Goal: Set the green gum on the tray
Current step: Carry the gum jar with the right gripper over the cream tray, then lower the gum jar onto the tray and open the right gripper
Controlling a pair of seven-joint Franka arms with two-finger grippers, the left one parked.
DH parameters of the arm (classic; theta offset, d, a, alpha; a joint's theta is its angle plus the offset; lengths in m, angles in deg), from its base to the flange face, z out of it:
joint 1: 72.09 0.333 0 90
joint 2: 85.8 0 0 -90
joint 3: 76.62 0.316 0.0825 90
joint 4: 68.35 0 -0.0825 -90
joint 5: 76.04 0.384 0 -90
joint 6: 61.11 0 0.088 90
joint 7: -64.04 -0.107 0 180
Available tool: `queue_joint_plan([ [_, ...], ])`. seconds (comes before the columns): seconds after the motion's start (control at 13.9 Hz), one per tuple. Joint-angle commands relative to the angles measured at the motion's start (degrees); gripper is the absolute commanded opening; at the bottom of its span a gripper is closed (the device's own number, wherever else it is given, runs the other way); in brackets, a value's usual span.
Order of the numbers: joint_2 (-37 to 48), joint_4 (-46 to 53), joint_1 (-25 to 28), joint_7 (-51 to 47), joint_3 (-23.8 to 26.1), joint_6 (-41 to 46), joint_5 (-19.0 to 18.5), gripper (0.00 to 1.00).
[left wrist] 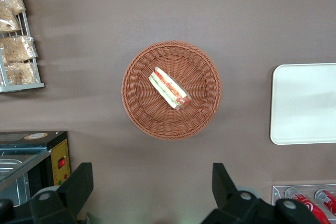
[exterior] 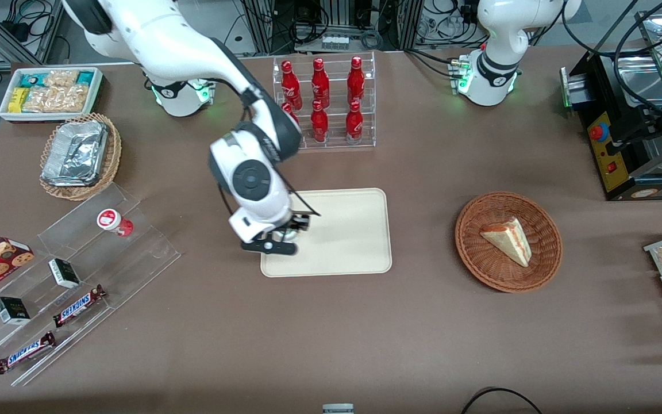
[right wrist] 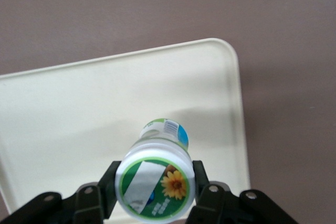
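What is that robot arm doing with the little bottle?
The robot's pincer is squeezing the green gum, a little white bottle with a flower on its lid. It holds the bottle over the tray, at the edge nearer the working arm's end of the table. The bottle does not touch the tray yet.

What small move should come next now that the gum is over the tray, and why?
Probably move further in over the tray, then lower and let go. The tool is shut on the green gum, with the tray directly under the bottle in the right wrist view. In the front view the tool sits over the tray's edge toward the working arm's end. The bottle does not touch the tray yet.
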Motion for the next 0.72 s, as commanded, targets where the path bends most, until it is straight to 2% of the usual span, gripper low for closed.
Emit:
queue_joint_plan([
  [0.0, -5.0, 4.2, 2.6, -5.0, -0.7, -5.0, 2.6, 0.00],
  [0.29, -8.0, 4.2, 5.3, -6.6, -0.7, -8.6, 2.6, 0.00],
  [0.65, -9.5, 4.2, 5.8, -6.5, -0.7, -8.8, 2.6, 0.00],
])
